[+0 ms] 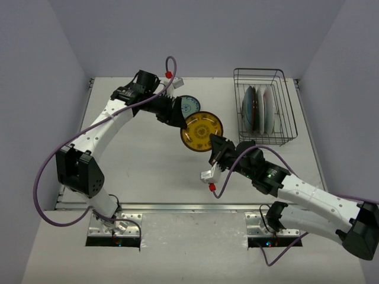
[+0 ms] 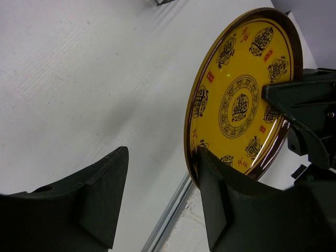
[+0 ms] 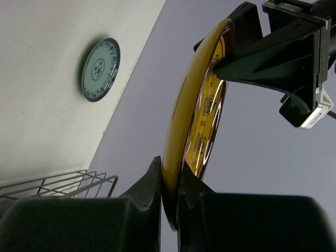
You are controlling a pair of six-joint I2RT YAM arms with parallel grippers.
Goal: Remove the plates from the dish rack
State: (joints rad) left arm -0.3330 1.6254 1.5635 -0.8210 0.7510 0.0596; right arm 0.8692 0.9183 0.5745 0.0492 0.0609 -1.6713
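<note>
A yellow-orange plate (image 1: 201, 130) with dark patterns hangs roughly level above the table's middle. My right gripper (image 1: 216, 145) is shut on its near rim, which is pinched between both fingers (image 3: 152, 184). My left gripper (image 1: 179, 115) is open at the opposite rim. One of its fingers (image 2: 210, 178) lies against the plate (image 2: 241, 100), while the other (image 2: 113, 178) stands well apart. A teal-patterned plate (image 1: 189, 105) lies flat on the table behind it. Several plates (image 1: 257, 109) stand upright in the wire dish rack (image 1: 284, 106) at the back right.
The dish rack (image 3: 52, 184) stands close to the right of the held plate (image 3: 184, 121). The teal-patterned plate (image 3: 100, 68) lies on the white tabletop near the back wall. A metal rail (image 1: 177, 207) runs along the table's near edge by the arm bases.
</note>
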